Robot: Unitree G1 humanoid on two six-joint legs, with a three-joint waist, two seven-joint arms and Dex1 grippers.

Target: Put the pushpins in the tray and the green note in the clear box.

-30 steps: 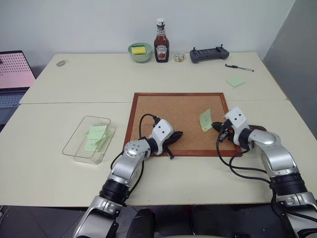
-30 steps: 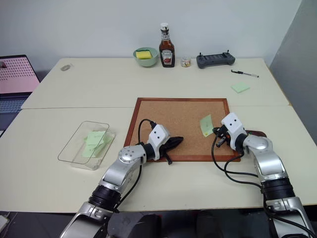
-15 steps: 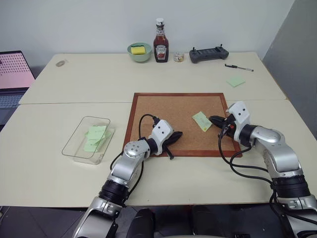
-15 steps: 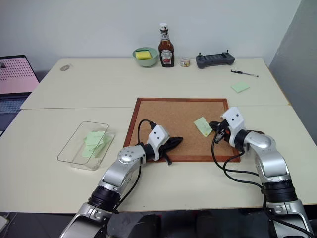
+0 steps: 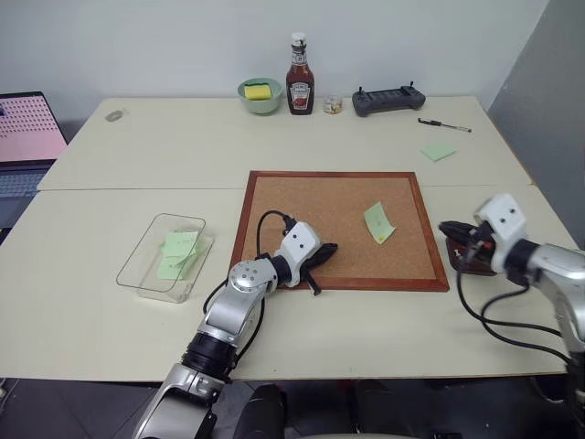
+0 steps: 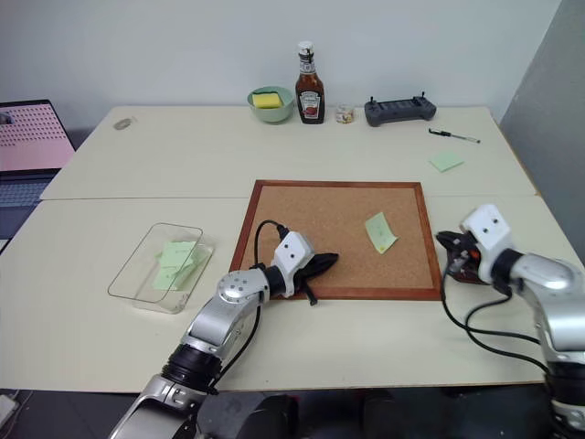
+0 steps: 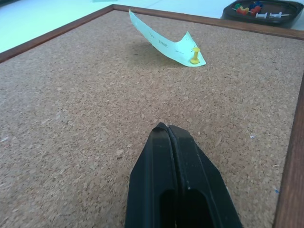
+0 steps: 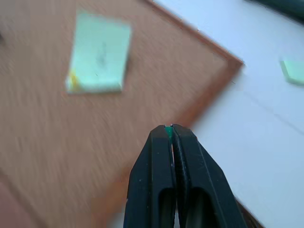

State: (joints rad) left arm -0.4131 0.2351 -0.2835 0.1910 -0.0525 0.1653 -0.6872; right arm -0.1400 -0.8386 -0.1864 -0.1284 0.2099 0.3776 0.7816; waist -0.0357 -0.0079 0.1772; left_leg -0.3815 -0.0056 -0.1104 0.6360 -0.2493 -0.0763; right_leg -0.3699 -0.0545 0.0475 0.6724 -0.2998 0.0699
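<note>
Clear plastic forms the shallow box (image 5: pixel 164 257) on the surface's left side, and it holds a few pale green notes lying flat on its bottom. Right of it lies the wood-framed corkboard (image 5: pixel 302 197), where one green note (image 5: pixel 378 222) sits toward the right half, one end curling up off the cork and the other end fastened by a yellow pushpin (image 7: pixel 194 55).

Just off the corkboard's right edge rests the small dark reddish-brown tray (image 7: pixel 259 10); the left wrist view shows several pins in it — red, green, blue and pale-headed ones lying together.

The left gripper (image 5: pixel 320 255) rests low on the cork near the board's front edge, its fingers (image 7: pixel 173 185) pressed together with nothing between them. The right gripper (image 5: pixel 452 230) hovers beside the board's right edge, close over the tray; its fingers (image 8: pixel 161 185) are pinched together on a tiny green pushpin (image 8: pixel 168 132), whose head peeks out at the tips.

At the far edge of the surface stands a pale green bowl (image 5: pixel 260 95) with a yellow sponge (image 5: pixel 257 91) inside, beside a ketchup bottle (image 5: pixel 297 75). Another green note (image 5: pixel 436 151) lies loose on the surface well behind the board's right corner.
</note>
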